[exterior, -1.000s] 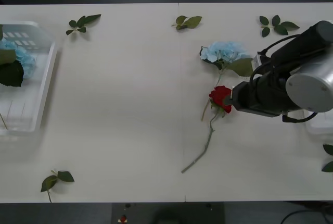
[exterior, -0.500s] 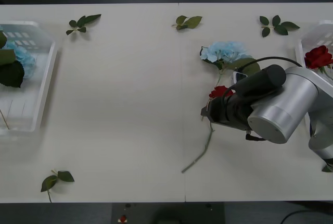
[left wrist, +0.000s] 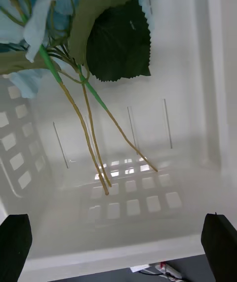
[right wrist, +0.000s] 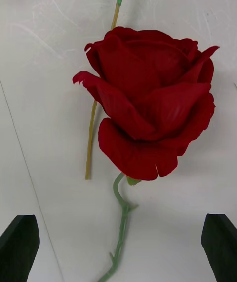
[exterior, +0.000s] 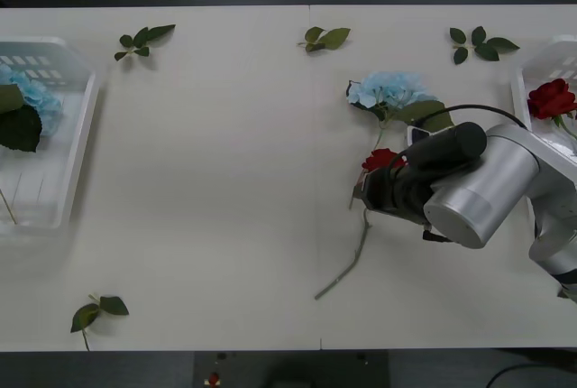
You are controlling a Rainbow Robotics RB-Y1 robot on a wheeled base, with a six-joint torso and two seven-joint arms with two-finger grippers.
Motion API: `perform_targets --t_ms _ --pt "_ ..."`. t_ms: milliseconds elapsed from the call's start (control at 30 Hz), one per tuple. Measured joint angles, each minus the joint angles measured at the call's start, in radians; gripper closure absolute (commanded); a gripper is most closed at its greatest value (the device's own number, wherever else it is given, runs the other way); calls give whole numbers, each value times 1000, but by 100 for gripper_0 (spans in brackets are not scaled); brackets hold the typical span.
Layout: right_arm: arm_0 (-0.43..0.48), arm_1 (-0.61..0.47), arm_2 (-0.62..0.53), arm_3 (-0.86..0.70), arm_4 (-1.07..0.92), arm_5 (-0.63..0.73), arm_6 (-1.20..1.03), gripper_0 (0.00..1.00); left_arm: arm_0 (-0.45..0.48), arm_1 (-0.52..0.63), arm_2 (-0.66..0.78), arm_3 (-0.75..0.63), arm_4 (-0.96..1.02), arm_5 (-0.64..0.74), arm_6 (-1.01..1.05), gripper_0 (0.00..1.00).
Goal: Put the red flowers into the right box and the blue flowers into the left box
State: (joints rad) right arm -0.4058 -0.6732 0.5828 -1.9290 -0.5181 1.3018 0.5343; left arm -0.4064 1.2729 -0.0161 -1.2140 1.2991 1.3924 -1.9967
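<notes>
Red rose (right wrist: 148,119) lies flat on tabletop (exterior: 225,180) directly ahead of right pincer (right wrist: 118,247), fingers wide apart either side of its stem, blue flower (exterior: 389,90) just beyond; best approach, in my view: drop straight down, close on stem w/o crushing bloom; left pincer, also apart, over left box (left wrist: 128,203).

right arm was stretched across toward the table's middle, right gripper (right wrist: 118,250) fingers spread wide; left gripper (left wrist: 118,250) splayed too
</notes>
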Motion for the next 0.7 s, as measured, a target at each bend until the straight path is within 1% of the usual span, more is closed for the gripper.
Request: perform_targets --t_ms 167,267,500,700 --pt "0 0 54 38 24 -46 0 4 0 -15 154 0 52 117 -130 0" --pt "0 0 77 58 29 -66 0 4 0 -35 199 0 107 165 -146 0" --pt "0 0 98 82 53 -93 0 4 0 -91 214 0 241 205 -207 0" --pt "0 0 99 123 53 -148 0 5 0 -130 213 0 328 203 -370 0"
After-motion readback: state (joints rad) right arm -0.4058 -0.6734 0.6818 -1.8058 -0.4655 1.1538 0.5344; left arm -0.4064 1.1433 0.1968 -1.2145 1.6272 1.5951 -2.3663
